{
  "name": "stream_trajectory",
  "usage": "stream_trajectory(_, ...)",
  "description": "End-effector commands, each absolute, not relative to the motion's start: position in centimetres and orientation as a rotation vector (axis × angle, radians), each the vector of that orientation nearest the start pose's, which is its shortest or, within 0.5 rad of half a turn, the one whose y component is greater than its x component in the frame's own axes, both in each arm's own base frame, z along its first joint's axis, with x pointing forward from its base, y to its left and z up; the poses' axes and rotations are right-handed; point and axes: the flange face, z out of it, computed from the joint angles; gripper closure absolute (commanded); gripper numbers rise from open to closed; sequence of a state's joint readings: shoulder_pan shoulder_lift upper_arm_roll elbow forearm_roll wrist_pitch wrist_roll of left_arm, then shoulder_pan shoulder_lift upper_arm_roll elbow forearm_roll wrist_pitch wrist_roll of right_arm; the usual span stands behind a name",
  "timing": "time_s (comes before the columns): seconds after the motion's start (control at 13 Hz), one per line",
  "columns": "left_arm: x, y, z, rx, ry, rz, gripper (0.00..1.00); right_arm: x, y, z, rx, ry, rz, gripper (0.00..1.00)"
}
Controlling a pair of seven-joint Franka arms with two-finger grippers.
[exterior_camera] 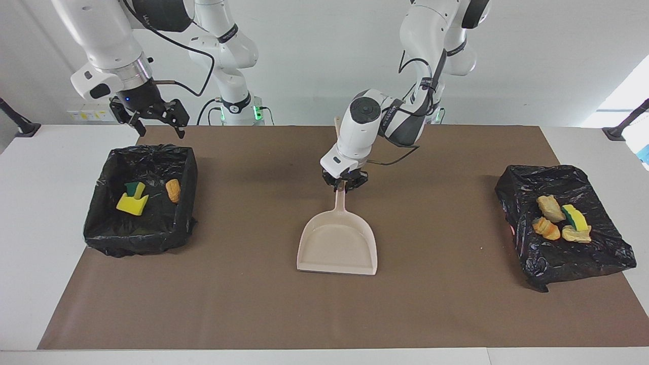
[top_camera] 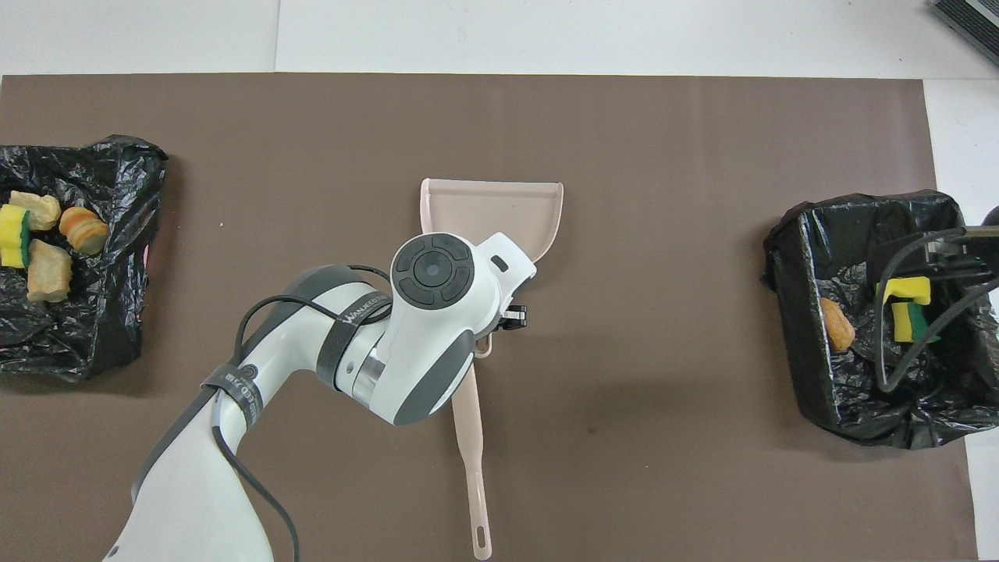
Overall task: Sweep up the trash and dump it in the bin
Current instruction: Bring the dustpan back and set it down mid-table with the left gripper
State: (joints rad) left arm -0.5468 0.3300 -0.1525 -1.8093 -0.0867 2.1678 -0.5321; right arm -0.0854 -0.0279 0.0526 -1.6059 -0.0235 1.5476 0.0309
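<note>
Your left gripper [exterior_camera: 345, 184] is pinched on the dustpan [exterior_camera: 337, 243] handle over mid-tabletop, right gripper [exterior_camera: 152, 117] spread and waiting above the bin [exterior_camera: 139, 205], so keep the pan level, setting it down on the tabletop and letting go.

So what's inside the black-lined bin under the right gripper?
In the bin: a yellow sponge piece with green backing and one orange chunk. The right gripper and its cables cover part of the inside from overhead.

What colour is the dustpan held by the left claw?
Beige, slightly pinkish, dustpan; facing view shows it best.
</note>
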Motion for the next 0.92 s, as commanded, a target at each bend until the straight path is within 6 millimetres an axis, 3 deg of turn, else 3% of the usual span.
stream_trajectory(0.0, 49.3, -40.4, 36.7, -3.266, 0.128, 0.064, 0.32, 54.3, -2.1, 62.4, -3.158, 0.129, 0.065, 0.0)
stream_trajectory(0.08, 49.4, -40.1, 36.7, -3.263, 0.114, 0.072, 0.0, 54.3, -2.0, 62.4, -3.158, 0.127, 0.065, 0.0)
stream_trajectory(0.23, 50.1, -39.1, 37.4, -3.264, 0.072, 0.065, 0.0, 54.3, -2.0, 62.4, -3.158, 0.127, 0.065, 0.0)
stream_trajectory(0.46, 52.3, -34.3, 41.2, -3.256, -0.027, 0.068, 0.0, 54.3, -2.0, 62.4, -3.158, 0.127, 0.065, 0.0)
stream_trajectory(0.69, 54.2, -28.1, 45.1, -3.25, -0.164, 0.045, 0.0, 54.3, -2.1, 62.4, -3.158, 0.129, 0.065, 0.0)
stream_trajectory(0.84, 54.9, -23.0, 47.8, -3.239, -0.157, 0.056, 0.0, 54.2, -2.0, 62.5, -3.158, 0.127, 0.063, 0.0)
